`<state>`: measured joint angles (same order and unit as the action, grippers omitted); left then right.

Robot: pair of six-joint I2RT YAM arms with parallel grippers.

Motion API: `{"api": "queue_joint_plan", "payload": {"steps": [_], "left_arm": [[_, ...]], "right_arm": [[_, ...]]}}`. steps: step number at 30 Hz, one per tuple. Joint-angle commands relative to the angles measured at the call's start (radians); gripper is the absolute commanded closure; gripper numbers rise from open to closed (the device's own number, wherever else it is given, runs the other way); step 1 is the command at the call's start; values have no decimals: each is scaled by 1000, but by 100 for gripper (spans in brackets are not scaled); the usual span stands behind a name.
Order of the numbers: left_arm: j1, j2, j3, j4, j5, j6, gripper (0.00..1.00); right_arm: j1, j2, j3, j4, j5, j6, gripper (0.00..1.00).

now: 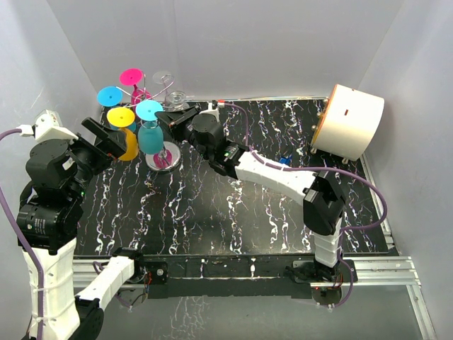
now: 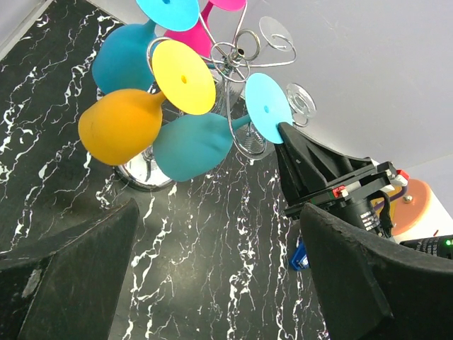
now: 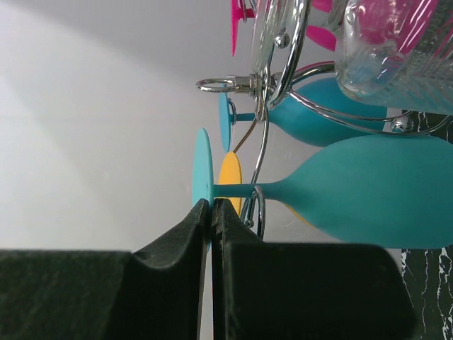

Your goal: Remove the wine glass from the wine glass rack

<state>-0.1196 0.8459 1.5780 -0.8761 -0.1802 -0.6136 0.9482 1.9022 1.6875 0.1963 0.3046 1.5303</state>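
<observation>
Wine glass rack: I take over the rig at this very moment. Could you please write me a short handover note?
Right gripper: shut on the foot rim of the teal wine glass.
Left gripper: open, holding nothing, facing the wine glass rack.
Things: the teal wine glass hangs foot-up on the rack, its stem in a wire hook. The yellow glass hangs close beside it.
Done: the foot is gripped.
Left: slide the glass out of its hook, probably slowly, because its neighbours are close.
</observation>
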Motion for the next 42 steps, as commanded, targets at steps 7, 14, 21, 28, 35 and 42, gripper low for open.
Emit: {"api": "queue_joint_plan", "payload": {"steps": [7, 14, 21, 28, 35, 42], "left_arm": [[5, -5, 25, 5, 14, -1, 5], [5, -6, 22, 3, 13, 3, 5], [5, -4, 19, 3, 13, 5, 4], [4, -1, 19, 5, 10, 9, 4], [5, -2, 15, 3, 11, 11, 4], [5, 1, 15, 8, 16, 9, 4]], "right_arm": [[-11, -24, 98, -73, 67, -39, 97], [-11, 2, 149, -114, 106, -73, 97], [-12, 29, 205, -186, 129, -99, 97], [-14, 33, 219, -192, 150, -112, 97], [-20, -4, 176, -185, 193, -119, 97], [-25, -56, 122, -170, 195, -116, 97]]}}
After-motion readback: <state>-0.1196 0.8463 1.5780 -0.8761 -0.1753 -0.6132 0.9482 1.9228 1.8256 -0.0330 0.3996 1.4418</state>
